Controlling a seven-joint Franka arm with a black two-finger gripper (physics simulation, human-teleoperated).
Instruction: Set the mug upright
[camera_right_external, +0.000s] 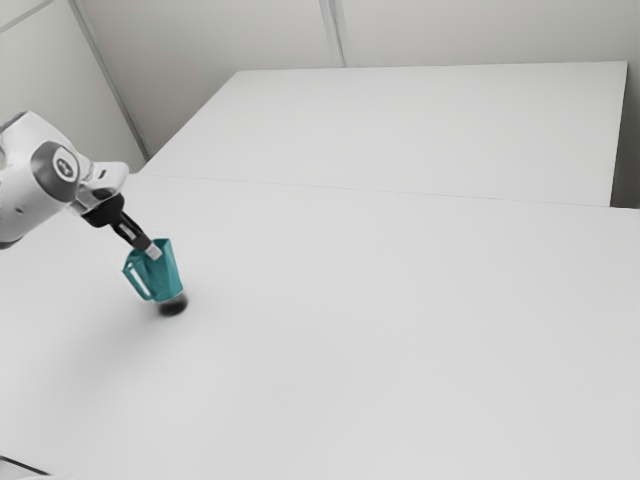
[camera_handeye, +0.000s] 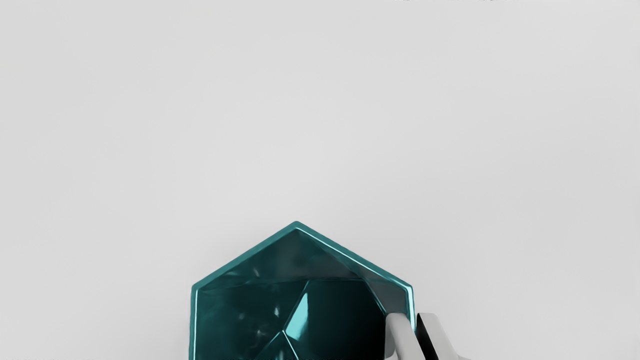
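Note:
In the exterior view my gripper (camera_right_external: 152, 250) reaches down to the rim of the teal mug (camera_right_external: 166, 277). The mug leans a little, its opening upward and its handle toward the exterior view's left. A dark shadow lies just below its base, and the base seems slightly off the table. In the wrist view the six-sided mouth of the mug (camera_handeye: 240, 315) faces the camera. There my gripper (camera_handeye: 414, 320) is shut on the mug's wall, one finger inside and the other outside. The handle is hidden in that view.
The white table (camera_right_external: 380, 320) extends around the mug and toward the exterior view's right. A second pale surface (camera_right_external: 430, 125) lies beyond it, with walls behind. A thin dark line (camera_right_external: 22, 465) shows at the exterior view's lower left corner.

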